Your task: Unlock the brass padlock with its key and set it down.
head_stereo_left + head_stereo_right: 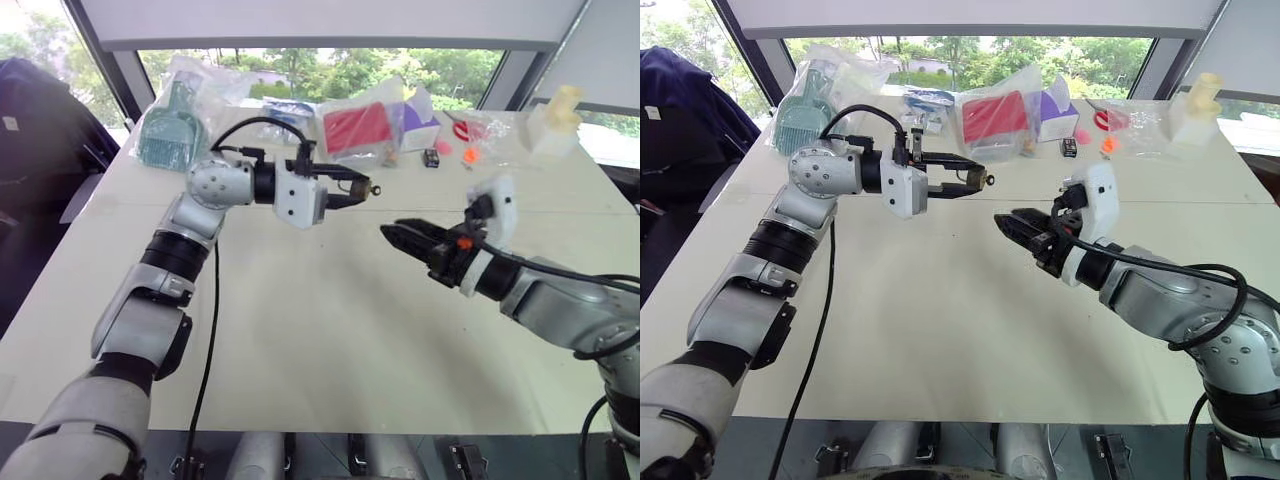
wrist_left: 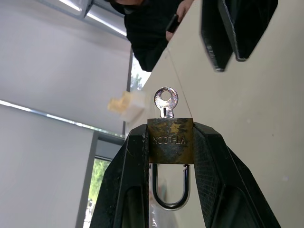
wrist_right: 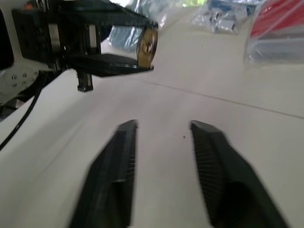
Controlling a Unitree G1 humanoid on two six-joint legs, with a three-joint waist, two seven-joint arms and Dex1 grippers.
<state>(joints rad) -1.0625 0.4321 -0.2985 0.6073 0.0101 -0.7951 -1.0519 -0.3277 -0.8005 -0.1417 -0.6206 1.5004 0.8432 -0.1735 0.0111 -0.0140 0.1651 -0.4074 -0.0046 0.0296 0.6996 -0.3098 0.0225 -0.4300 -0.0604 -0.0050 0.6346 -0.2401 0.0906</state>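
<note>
we find the brass padlock [image 2: 169, 140] clamped between the fingers of the left gripper [image 1: 352, 187], held above the table [image 1: 300, 330]. the key [image 2: 166, 101] sits in its keyhole. the shackle looks sprung out, its right end just clear of the body, so we judge it open. the right gripper [image 3: 161, 166] faces it, apart from it, jaws spread and empty. setting the lock down remains.
</note>
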